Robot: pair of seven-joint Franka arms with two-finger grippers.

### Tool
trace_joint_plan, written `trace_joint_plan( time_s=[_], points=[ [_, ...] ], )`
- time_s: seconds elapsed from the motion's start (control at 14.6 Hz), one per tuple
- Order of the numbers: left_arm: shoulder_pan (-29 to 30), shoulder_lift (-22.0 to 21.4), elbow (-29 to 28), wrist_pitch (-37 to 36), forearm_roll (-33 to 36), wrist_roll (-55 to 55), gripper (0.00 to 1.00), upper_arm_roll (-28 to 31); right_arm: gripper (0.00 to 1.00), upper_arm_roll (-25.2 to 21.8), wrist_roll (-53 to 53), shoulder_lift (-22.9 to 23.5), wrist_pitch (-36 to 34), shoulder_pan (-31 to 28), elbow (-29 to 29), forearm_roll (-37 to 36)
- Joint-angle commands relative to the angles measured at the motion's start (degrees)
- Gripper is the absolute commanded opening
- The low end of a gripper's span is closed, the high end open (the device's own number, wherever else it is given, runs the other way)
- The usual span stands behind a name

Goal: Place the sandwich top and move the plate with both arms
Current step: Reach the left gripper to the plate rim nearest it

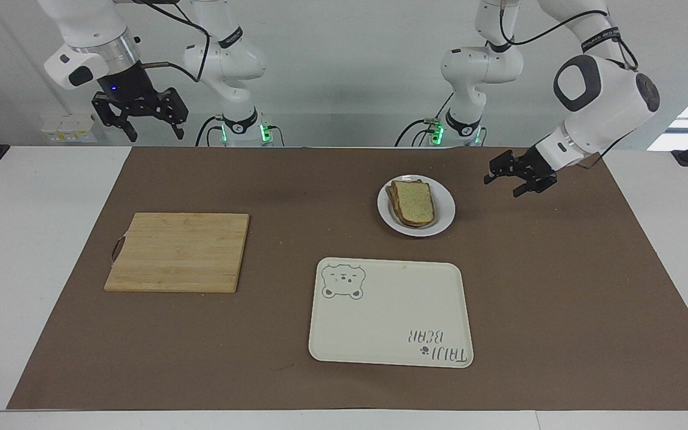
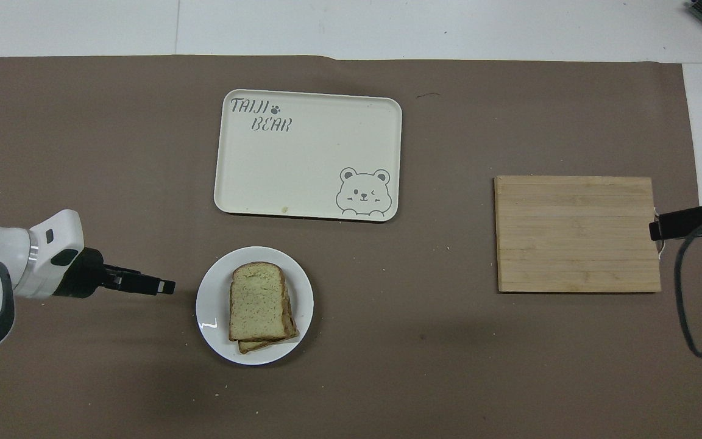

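Two bread slices (image 2: 258, 302) stacked on plate (image 2: 211, 305); tray (image 2: 308, 152) bare.

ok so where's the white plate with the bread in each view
Facing view: the plate sits right of centre in the upper half, above the bear-printed tray.
Overhead view: the plate sits left of centre in the lower half, below the bear-printed tray.
Shared landmark: the tray's bear face, at the corner toward the cutting board in both views.

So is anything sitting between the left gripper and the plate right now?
No. Only bare brown mat lies between the open left gripper and the plate, which carries the stacked bread slices.
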Motion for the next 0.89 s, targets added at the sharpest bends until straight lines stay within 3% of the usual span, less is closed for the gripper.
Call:
trace_joint_plan(
  time_s=[0.0,0.21,0.48,0.82],
  points=[
    [2.11,-0.74,-5.88,2.67,-5.29,6.43,1.00,-0.40,1.00,0.71,-1.75,0.02,0.25,-1.02,-0.13,-0.30],
    [1.76,0.57,-8.35,4.07,-10.56,10.04,1.00,-0.40,1.00,0.71,-1.75,0.02,0.25,-1.02,-0.04,-0.30],
    [1.14,1.63,-10.62,5.74,-11.54,10.66,0.97,-0.40,1.00,0.71,-1.75,0.02,0.25,-1.02,-0.04,-0.30],
    [0.27,4.62,-11.34,6.54,-17.60,14.53,0.61,-0.49,1.00,0.71,-1.75,0.02,0.34,-1.02,-0.04,-0.30]
  ],
)
